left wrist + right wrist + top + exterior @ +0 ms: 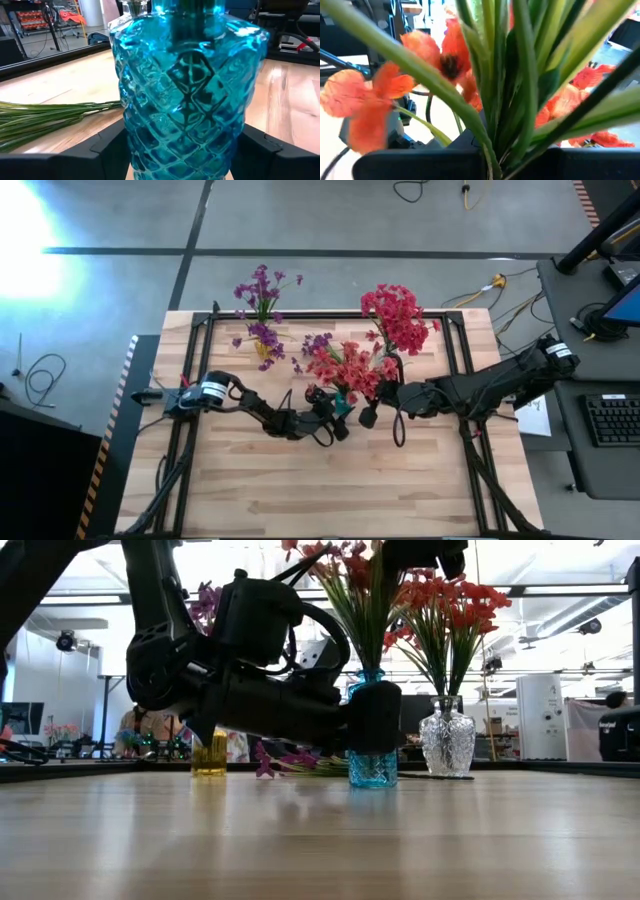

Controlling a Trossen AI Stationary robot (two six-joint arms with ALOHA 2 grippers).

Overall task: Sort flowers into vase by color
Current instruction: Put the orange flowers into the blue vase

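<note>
- Left gripper (182, 150): fingers clamped on either side of the blue vase (185, 90) at mid-table.
- Right gripper (368, 417): closed around the green stems of a red flower bunch (345, 368) standing in the blue vase (blossoms fill its wrist view).
- Clear vase (447, 738): holds more red flowers (397, 315).
- Yellow vase (209, 752): holds purple flowers (260, 292).
- Loose stems (45, 117): lying on the table (330, 490) beside the blue vase.

Front half of the table (330, 490) is wide open. Middle's jammed though: blue vase (373, 755), clear vase (447, 740), yellow vase (209, 752) and loose stems (45, 120) crowd the back, with both arms meeting at the blue one.
</note>
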